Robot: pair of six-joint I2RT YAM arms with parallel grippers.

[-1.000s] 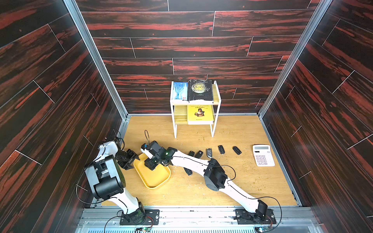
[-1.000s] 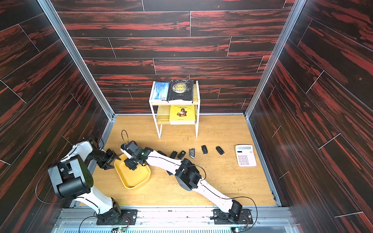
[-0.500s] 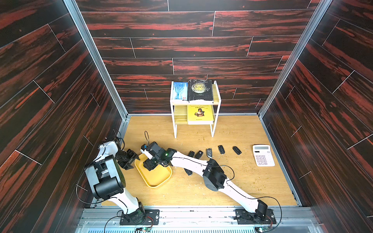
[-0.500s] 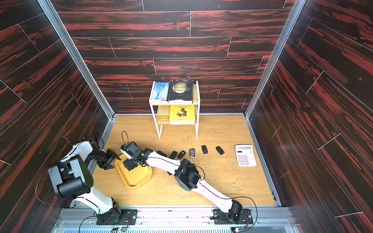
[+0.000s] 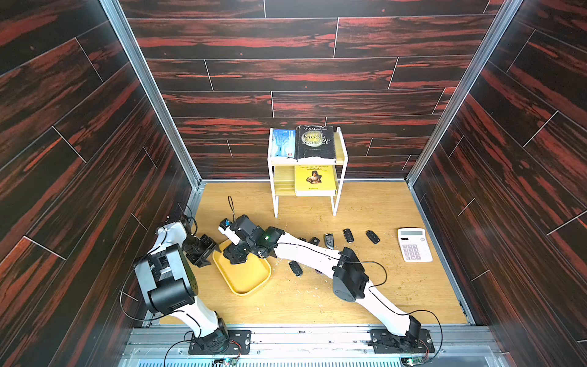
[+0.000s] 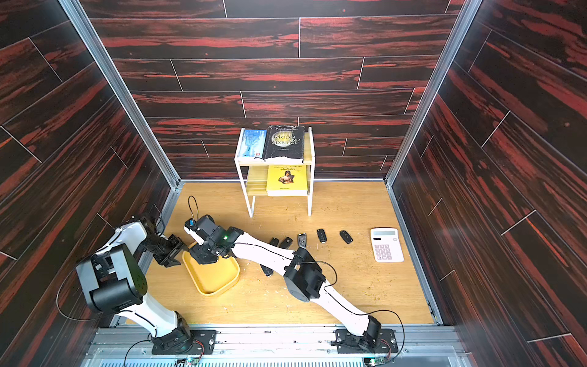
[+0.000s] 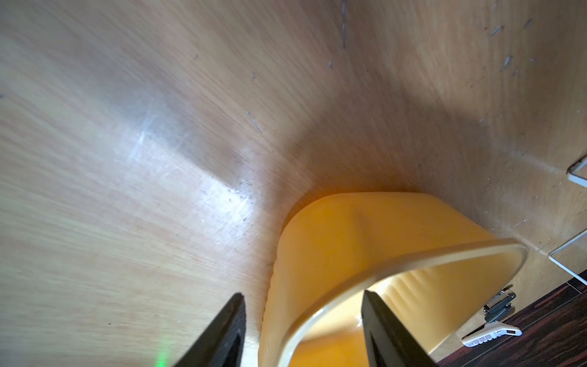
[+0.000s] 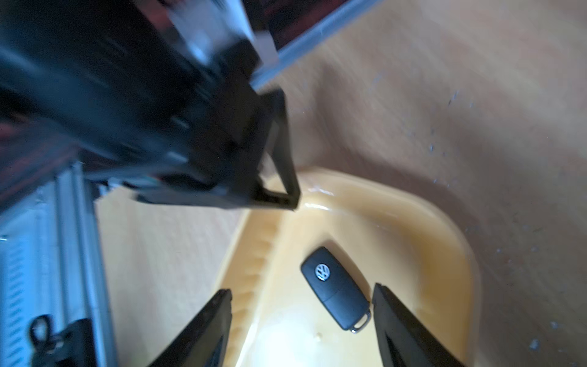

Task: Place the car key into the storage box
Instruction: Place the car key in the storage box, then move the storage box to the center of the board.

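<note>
Right wrist camera shows what neither top view can: the car key [image 8: 336,287], a black VW-badged fob, lies flat on the floor of the yellow storage box [image 8: 444,216]. It sits between the spread fingers of the right gripper [image 8: 301,289], whose jaws are apart and grip nothing. In both top views that gripper hangs over the key and hides it.

Left wrist camera: the left gripper [image 7: 302,294] straddles the box rim, one finger outside the wall, one inside. The jaws are apart, with a gap on the outer side.

From above, the right arm [image 5: 305,254] stretches low across the table to the box's far end. The left arm [image 5: 165,273] is folded up by the side wall, its claw at the box's far corner. Other key fobs [image 5: 348,235] lie out on the table.
</note>
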